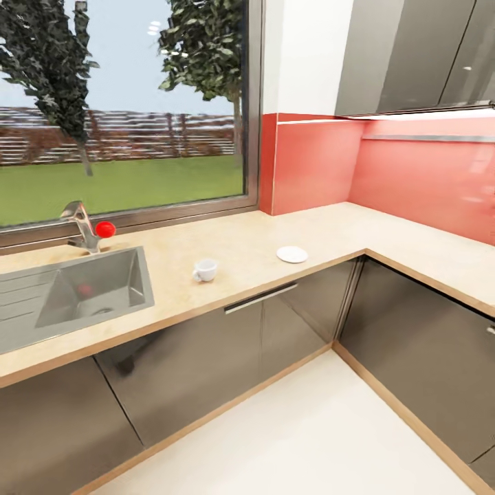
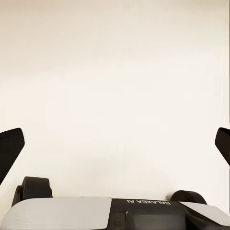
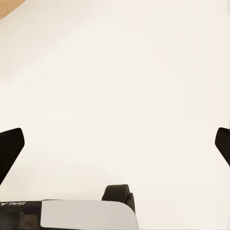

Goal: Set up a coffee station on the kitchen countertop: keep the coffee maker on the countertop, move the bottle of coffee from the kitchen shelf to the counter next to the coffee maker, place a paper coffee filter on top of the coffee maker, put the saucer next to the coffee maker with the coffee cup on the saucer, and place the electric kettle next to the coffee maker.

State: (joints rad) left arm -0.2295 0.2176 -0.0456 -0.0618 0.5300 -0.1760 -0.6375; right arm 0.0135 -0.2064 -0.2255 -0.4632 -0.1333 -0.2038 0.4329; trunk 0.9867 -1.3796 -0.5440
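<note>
The light wood-grain kitchen countertop runs under the window and turns the corner to the right. On it stands a small white coffee cup with a loop handle. A flat white saucer lies a short way to its right, apart from it. The coffee maker, bottle of coffee and electric kettle are out of view. My left gripper is open over the pale floor, with its dark fingertips at the frame's edges. My right gripper is open too, with nothing between its fingers.
A steel sink with a tap and a red knob sits at the counter's left. Grey cabinet fronts line both counter runs. A red backsplash and grey wall cabinets stand at the right. Pale floor lies in front.
</note>
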